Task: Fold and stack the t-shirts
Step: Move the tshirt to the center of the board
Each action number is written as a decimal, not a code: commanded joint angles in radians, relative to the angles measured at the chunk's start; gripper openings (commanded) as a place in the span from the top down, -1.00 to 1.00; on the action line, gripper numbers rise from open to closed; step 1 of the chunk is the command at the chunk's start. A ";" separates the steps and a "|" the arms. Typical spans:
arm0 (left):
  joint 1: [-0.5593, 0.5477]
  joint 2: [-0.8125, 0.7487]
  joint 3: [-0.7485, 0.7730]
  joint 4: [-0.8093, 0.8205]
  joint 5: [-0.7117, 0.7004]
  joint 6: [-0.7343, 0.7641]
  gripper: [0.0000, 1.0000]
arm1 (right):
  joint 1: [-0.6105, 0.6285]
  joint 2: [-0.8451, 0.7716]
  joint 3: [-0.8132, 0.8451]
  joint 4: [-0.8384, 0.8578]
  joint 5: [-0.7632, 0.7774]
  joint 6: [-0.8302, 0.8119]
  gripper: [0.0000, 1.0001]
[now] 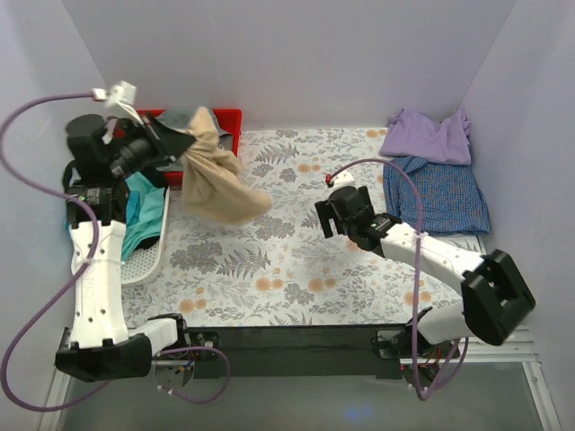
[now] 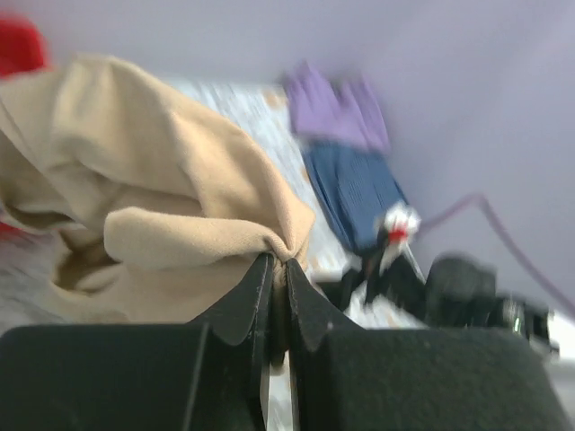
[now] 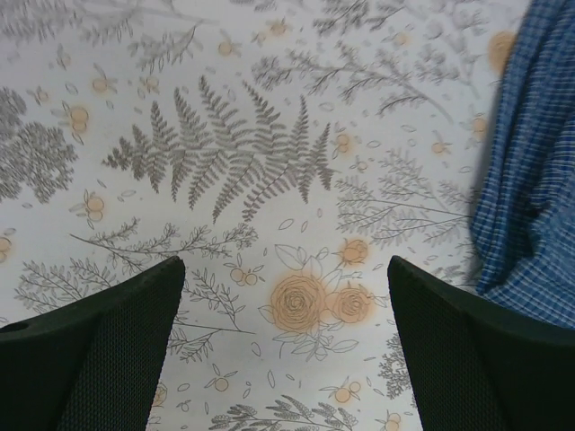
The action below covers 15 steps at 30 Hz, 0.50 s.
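My left gripper point(image 1: 184, 142) is shut on a tan-beige t-shirt point(image 1: 214, 184) and holds it bunched in the air at the back left, beside the red bin; its lower end hangs over the floral cloth. In the left wrist view the tan shirt point(image 2: 153, 197) is pinched between the shut fingers point(image 2: 256, 296). A lavender t-shirt point(image 1: 429, 136) and a blue-checked t-shirt point(image 1: 440, 193) lie at the back right. A teal t-shirt point(image 1: 141, 211) lies in the white mesh basket. My right gripper point(image 1: 325, 214) is open and empty above the floral cloth, the checked shirt point(image 3: 530, 189) at its right.
A red plastic bin point(image 1: 235, 121) with grey cloth point(image 1: 190, 117) in it stands at the back left. A white mesh basket point(image 1: 148, 256) lies at the left edge. The floral tablecloth point(image 1: 287, 269) covers the table. Lavender walls close in on three sides.
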 commanded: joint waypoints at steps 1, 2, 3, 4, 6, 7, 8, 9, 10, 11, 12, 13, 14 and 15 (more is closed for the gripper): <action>-0.133 0.048 -0.148 -0.011 0.325 0.031 1.00 | -0.006 -0.158 0.004 0.037 0.155 0.046 -0.97; -0.178 0.051 -0.217 -0.010 0.326 0.035 1.00 | -0.006 -0.185 0.004 0.037 0.176 0.037 -0.97; -0.224 0.060 -0.254 -0.008 0.332 0.048 1.00 | -0.006 -0.228 0.004 0.037 0.176 0.031 -0.97; -0.322 0.072 -0.288 0.002 0.382 0.051 1.00 | -0.006 -0.247 0.007 0.037 0.178 0.023 -0.97; -0.423 0.141 -0.379 0.053 0.402 0.059 1.00 | -0.006 -0.285 0.014 0.033 0.176 0.018 -0.97; -0.516 0.170 -0.393 0.067 0.290 0.047 1.00 | -0.006 -0.291 0.015 0.030 0.178 0.020 -0.97; -0.558 0.239 -0.400 0.079 0.236 0.038 1.00 | -0.006 -0.299 0.017 0.025 0.179 0.023 -0.97; -0.592 0.275 -0.419 0.143 0.205 0.025 1.00 | -0.006 -0.308 0.017 0.020 0.181 0.029 -0.97; -0.644 0.315 -0.407 0.157 0.177 0.010 1.00 | -0.006 -0.311 0.015 0.017 0.187 0.043 -0.97; -0.672 0.411 -0.378 0.156 0.160 0.012 1.00 | -0.006 -0.316 0.015 0.001 0.210 0.053 -0.97; -0.701 0.448 -0.321 0.168 0.151 0.013 1.00 | -0.006 -0.322 0.014 -0.007 0.224 0.067 -0.97; -0.748 0.489 -0.292 0.176 0.140 0.013 1.00 | -0.006 -0.324 0.014 -0.016 0.242 0.079 -0.97; -0.770 0.523 -0.260 0.170 0.056 0.022 1.00 | -0.006 -0.324 0.018 -0.044 0.288 0.086 -0.97; -0.793 0.578 -0.200 0.142 0.024 0.025 0.83 | -0.006 -0.328 0.024 -0.055 0.308 0.086 -0.97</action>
